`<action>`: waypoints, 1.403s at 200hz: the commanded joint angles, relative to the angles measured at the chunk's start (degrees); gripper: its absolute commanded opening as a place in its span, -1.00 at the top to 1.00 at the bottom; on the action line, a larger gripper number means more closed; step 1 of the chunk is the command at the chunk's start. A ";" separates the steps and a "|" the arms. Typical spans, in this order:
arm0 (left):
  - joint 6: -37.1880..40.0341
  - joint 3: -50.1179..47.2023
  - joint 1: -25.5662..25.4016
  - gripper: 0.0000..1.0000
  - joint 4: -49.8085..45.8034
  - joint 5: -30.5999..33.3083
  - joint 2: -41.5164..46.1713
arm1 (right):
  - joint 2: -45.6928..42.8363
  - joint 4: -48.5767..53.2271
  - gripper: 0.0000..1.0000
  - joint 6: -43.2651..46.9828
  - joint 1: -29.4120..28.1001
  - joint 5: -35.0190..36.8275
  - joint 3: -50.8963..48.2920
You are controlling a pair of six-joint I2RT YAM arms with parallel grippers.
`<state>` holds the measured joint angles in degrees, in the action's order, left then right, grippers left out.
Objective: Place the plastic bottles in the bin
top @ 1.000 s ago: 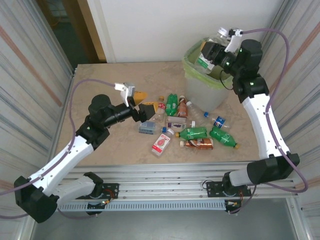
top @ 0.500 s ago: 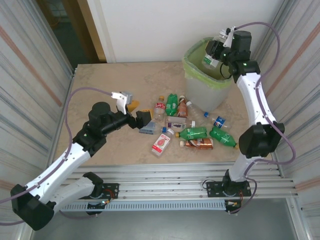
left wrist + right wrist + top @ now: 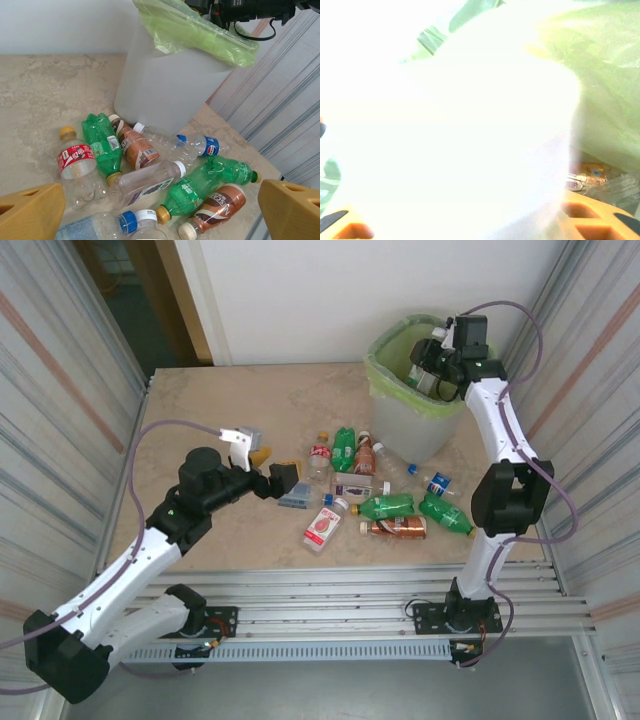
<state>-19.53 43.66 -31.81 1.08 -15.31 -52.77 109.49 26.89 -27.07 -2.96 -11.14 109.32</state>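
Several plastic bottles (image 3: 372,492) lie in a heap on the table in front of the bin (image 3: 412,432), a tall pale container lined with a green bag (image 3: 200,35). In the left wrist view I see a red-labelled clear bottle (image 3: 75,161), two green ones (image 3: 102,145) (image 3: 212,181), brown ones (image 3: 136,148) (image 3: 216,207) and a blue-capped one (image 3: 102,225). My left gripper (image 3: 275,466) hovers open at the heap's left edge, touching nothing. My right gripper (image 3: 428,360) hangs over the bin's mouth. A blown-out pale bottle (image 3: 460,140) fills the space between its orange fingers (image 3: 590,215); whether they still pinch it is unclear.
Striped curtain-like panels (image 3: 60,410) close in both sides of the table, and a white wall stands behind the bin. Bare tabletop (image 3: 220,410) stretches left of the heap. Other bottles lie at the bottom of the bin (image 3: 600,180).
My right arm has swung the bottle it held lower and further in over the bin's mouth. My left gripper drifted slightly down, staying open beside the heap.
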 commanded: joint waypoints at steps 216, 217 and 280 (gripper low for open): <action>3.73 2.62 -7.26 -0.97 -16.88 12.78 -7.99 | -16.40 12.18 -0.93 5.61 -0.39 4.69 -1.36; 3.76 2.60 -7.37 -0.98 -16.98 12.99 -8.02 | -16.63 12.20 -0.93 5.62 -0.38 4.79 -1.38; 1.99 1.79 -19.74 -0.98 -19.98 20.57 -14.68 | -33.47 14.82 -0.95 5.01 -1.96 16.38 -17.35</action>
<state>-17.34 44.88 -48.58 -17.06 0.67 -65.71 82.48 39.46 -22.13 -4.12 -2.09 96.23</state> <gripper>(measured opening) 0.987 0.979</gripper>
